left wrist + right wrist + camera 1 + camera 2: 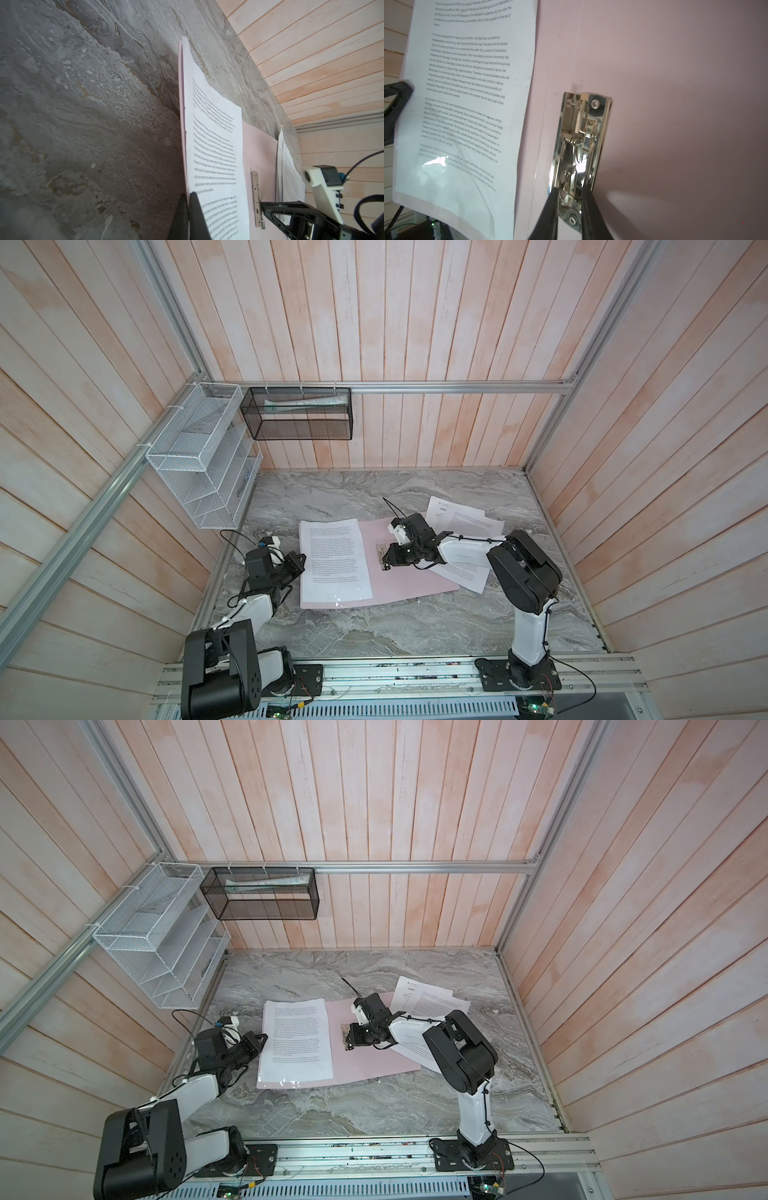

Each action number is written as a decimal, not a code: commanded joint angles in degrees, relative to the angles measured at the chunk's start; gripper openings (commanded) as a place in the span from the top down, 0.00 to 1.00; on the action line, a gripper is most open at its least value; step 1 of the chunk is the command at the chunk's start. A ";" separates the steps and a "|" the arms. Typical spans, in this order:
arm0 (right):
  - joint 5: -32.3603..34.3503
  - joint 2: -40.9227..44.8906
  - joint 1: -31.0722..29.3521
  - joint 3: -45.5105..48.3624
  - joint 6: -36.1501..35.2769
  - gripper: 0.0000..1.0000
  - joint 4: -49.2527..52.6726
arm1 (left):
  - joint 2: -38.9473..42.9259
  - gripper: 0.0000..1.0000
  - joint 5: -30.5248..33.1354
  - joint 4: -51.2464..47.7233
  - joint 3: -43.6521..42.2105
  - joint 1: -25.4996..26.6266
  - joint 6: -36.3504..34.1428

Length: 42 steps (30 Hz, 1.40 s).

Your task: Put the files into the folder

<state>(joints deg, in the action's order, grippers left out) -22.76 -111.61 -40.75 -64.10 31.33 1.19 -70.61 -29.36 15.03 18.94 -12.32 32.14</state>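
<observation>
Pink folder (409, 581) lies open. The right pincer (570, 191) straddles its silver clip (583, 135). The left pincer (188, 195), tips together, meets the edge of one file (332, 560) — hold unclear. The right arm (465, 549) partly hides other files (469, 518).

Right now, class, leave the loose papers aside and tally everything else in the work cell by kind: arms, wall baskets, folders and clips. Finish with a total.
Robot arms: 2, left and right
Mesh wall baskets: 2, white and black
Pink folder: 1
Metal clip: 1
Total: 6
</observation>
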 commanded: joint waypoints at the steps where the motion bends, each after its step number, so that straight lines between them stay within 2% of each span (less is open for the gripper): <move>1: -0.17 2.55 -1.15 1.66 1.07 0.82 0.22 | 0.65 1.00 -0.08 0.17 -1.08 0.17 -1.12; 42: -1.64 3.07 -2.40 3.04 1.45 0.86 1.60 | 0.23 1.00 0.23 0.09 -1.04 0.14 -1.03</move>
<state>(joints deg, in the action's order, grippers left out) -23.33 -110.04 -42.57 -61.78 32.38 1.39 -70.59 -29.61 15.03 18.85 -12.32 32.16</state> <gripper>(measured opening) 0.143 0.042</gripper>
